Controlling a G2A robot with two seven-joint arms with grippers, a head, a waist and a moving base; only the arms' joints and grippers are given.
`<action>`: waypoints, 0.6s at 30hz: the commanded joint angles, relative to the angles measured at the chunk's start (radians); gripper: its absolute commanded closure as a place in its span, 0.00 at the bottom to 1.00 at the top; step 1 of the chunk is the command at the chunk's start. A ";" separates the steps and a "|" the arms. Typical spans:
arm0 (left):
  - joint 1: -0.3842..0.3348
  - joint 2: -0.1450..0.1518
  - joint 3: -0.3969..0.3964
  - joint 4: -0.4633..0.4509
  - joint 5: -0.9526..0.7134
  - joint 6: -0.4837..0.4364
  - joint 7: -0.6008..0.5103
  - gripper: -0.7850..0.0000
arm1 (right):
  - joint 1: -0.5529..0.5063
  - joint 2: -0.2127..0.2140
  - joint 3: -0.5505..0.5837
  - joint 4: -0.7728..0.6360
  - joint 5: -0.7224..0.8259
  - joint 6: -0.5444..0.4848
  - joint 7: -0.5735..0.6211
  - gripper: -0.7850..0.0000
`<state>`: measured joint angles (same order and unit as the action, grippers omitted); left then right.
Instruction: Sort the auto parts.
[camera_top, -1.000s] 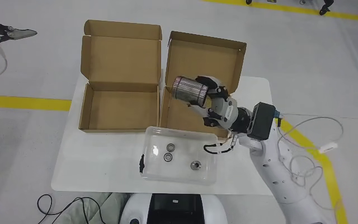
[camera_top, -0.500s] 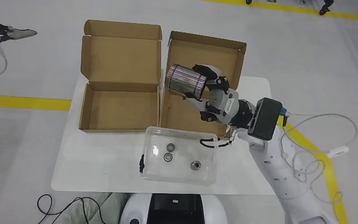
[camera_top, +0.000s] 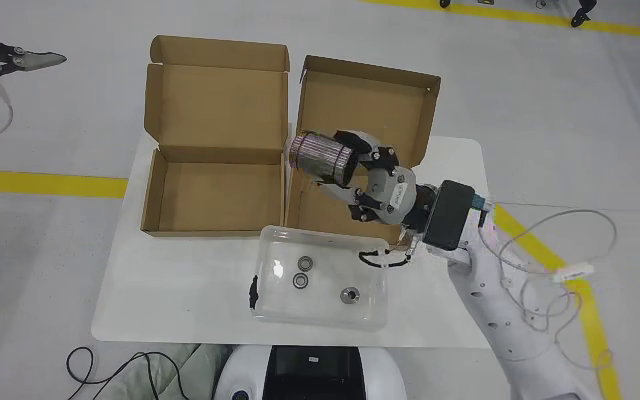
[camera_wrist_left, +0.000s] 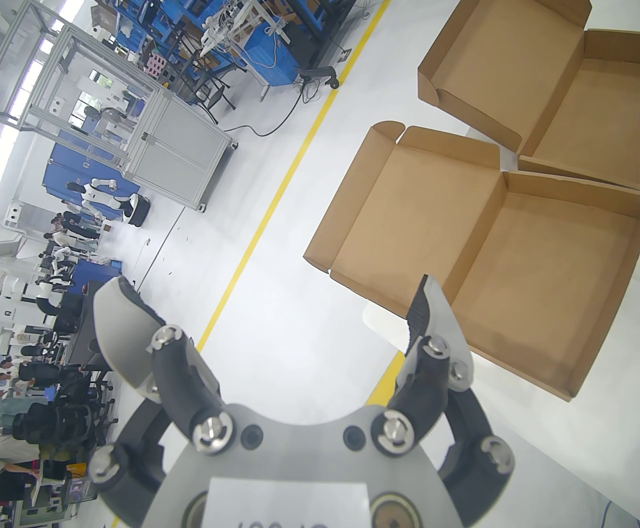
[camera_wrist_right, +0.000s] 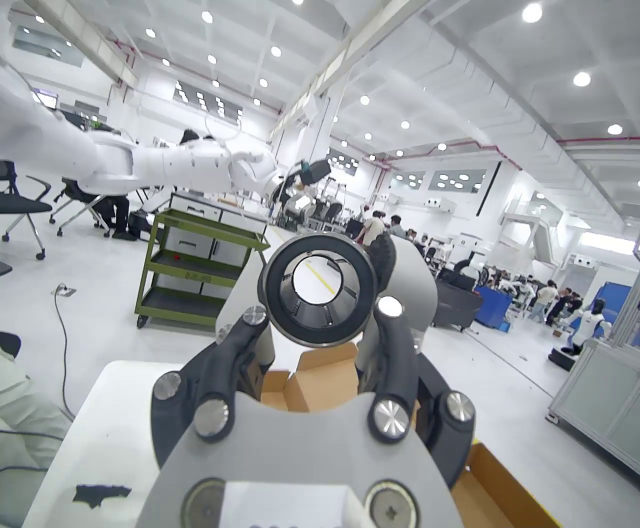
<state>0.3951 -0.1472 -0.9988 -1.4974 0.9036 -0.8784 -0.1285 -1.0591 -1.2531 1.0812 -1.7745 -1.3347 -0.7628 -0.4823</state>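
A ribbed metal cylinder (camera_top: 320, 158), hollow through its middle (camera_wrist_right: 319, 296), is held in the air by my right gripper (camera_top: 347, 172), which is shut on it. It hangs over the left edge of the right cardboard box (camera_top: 312, 212), close to the left cardboard box (camera_top: 212, 195). Both boxes lie open with bare floors. In the left wrist view my left gripper (camera_wrist_left: 275, 300) is open with nothing in it, out over the floor beyond the table's far left, with the two boxes (camera_wrist_left: 540, 280) off to one side.
A clear plastic tray (camera_top: 320, 233) stands at the front of the white table (camera_top: 180, 290). It holds two small bearings (camera_top: 303, 271) and a small round part (camera_top: 348, 294). A cable (camera_top: 560, 270) trails off the right arm.
My right gripper has carried the cylinder a little way leftward, from over the left part of the right box to over its left edge. The tray and both boxes have stayed where they were.
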 joint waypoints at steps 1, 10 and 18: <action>0.000 0.000 0.000 0.000 0.000 0.000 0.000 0.00 | -0.011 0.003 -0.002 0.006 -0.009 -0.010 0.061 1.00; 0.000 0.000 0.000 0.000 0.000 0.000 0.000 0.00 | -0.068 0.016 0.008 0.033 -0.013 -0.021 0.248 1.00; 0.000 0.000 0.000 0.000 0.000 0.000 0.000 0.00 | -0.084 0.019 -0.010 0.097 0.006 -0.007 0.422 1.00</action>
<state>0.3951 -0.1472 -0.9988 -1.4974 0.9036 -0.8784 -0.1285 -1.1444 -1.2335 1.0754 -1.6890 -1.3409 -0.7673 -0.0785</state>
